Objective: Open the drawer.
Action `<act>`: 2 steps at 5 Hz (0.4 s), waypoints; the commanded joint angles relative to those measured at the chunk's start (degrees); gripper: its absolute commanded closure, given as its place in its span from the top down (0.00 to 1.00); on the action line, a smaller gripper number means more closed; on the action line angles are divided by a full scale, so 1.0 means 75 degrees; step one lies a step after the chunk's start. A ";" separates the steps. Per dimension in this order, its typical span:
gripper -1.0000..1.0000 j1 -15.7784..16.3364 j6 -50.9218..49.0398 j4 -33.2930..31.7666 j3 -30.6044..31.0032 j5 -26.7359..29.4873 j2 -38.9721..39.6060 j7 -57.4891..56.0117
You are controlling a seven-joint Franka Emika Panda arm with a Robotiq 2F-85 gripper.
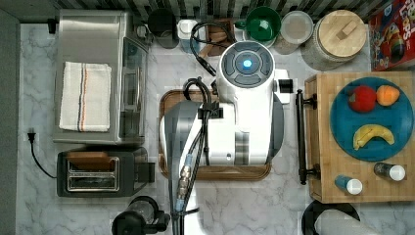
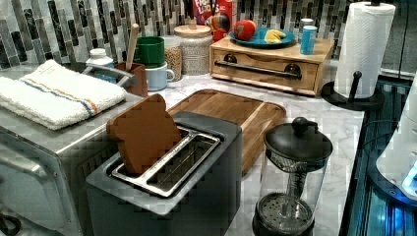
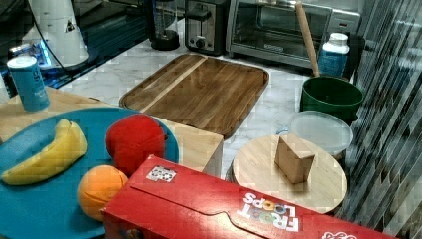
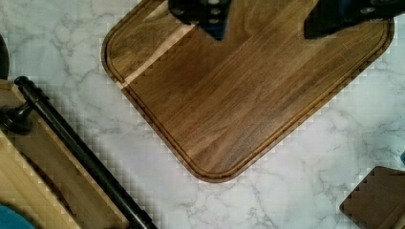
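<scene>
Drawer (image 2: 263,73) sits closed at upper centre-right of the left view, its black handle (image 2: 258,69) across the front. Gripper (image 4: 267,21), fingers spread apart, hangs over the tray (image 4: 239,95), clear of the handle.

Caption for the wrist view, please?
Open gripper hovers above the wooden tray; drawer handle untouched on the bamboo drawer.

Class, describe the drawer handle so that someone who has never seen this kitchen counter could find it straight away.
Find the light bamboo box on the marble counter, the one carrying a blue plate of fruit. The handle is the long slim black bar on two posts across its front panel, facing the darker wooden tray. Nothing else nearby is a thin black bar.
</scene>
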 commanded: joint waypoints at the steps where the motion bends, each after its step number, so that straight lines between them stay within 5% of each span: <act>1: 1.00 -0.0010 0.0010 -0.0005 0.0010 -0.0008 0.0007 -0.0012; 2: 1.00 -0.0132 0.0419 -0.0406 -0.0043 0.0260 -0.0124 -0.0524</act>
